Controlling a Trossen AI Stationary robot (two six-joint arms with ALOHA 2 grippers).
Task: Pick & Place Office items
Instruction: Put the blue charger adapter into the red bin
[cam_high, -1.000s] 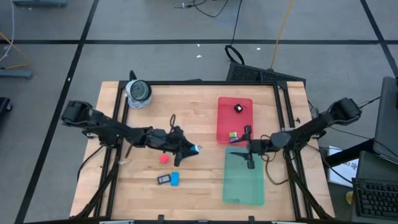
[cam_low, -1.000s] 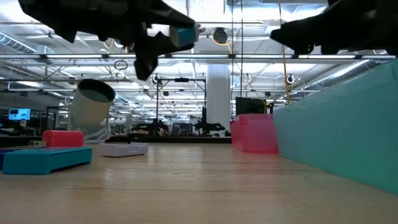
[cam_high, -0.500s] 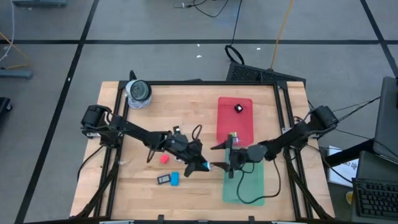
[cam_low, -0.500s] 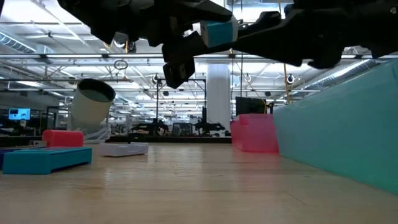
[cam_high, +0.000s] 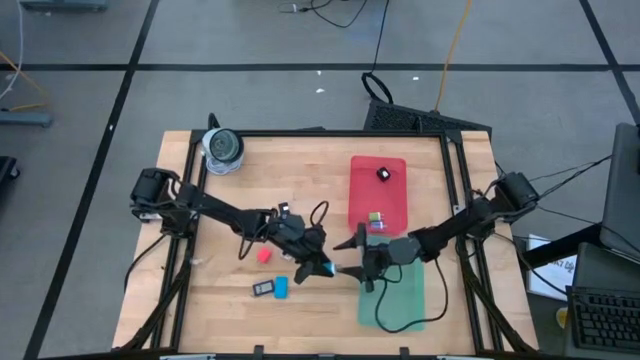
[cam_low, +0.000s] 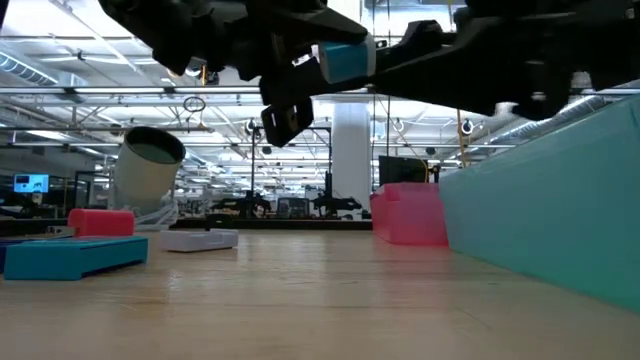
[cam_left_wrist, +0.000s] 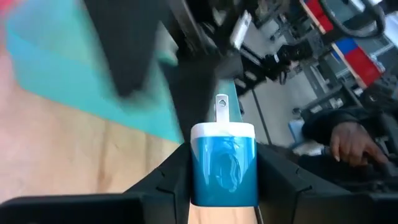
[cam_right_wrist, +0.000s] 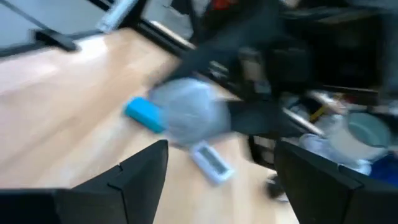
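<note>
Both my grippers have met in mid-table: left gripper (cam_high: 322, 267) pinches blue plug (cam_left_wrist: 224, 163); right gripper (cam_high: 348, 258) gapes wide opposite, awaiting handover.

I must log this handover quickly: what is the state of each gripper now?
Left gripper: closed on the blue charger plug, held above the table.
Right gripper: open, holding nothing, facing the plug.
</note>
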